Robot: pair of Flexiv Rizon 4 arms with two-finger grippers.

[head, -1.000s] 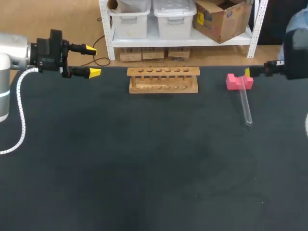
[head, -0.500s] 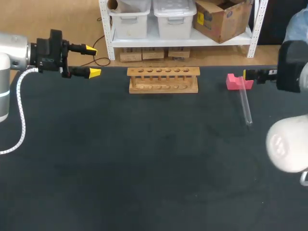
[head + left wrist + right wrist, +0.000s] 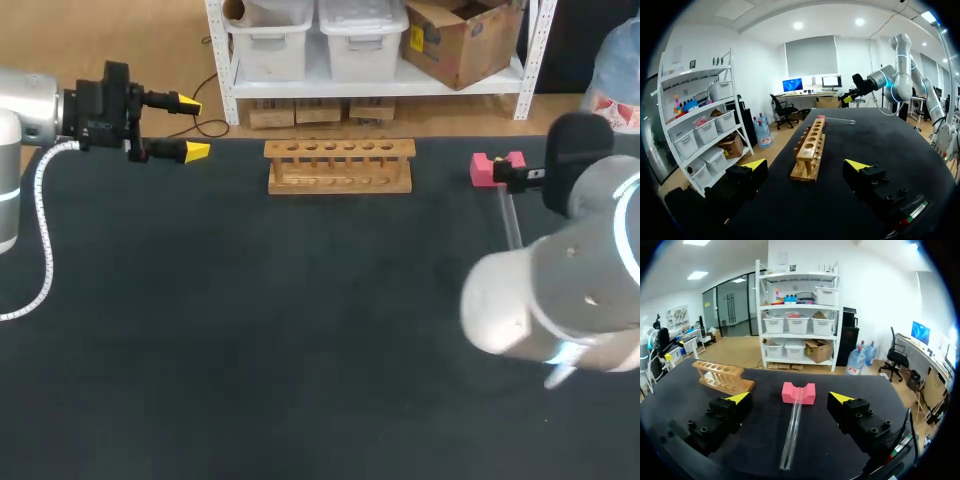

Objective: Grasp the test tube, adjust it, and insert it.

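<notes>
Test tube (image 3: 791,432): flat on counter (image 3: 300,320), one end on pink block (image 3: 798,392), below right jaws, untouched
Right jaws: wide, empty
Left jaws: wide, empty, apart from rack (image 3: 339,166)

Text, labels, numbers — none legible

You are looking at a black table (image 3: 300,330) that is carrying three things; a wooden test tube rack (image 3: 339,166) is standing near its far edge, its row of holes facing up; to the rack's right, well apart from it, a pink notched block (image 3: 484,168) is sitting near the same edge; a clear glass test tube (image 3: 509,220) is lying on the tabletop, one end resting in the block's notch, the rest stretching towards the near side.
</notes>
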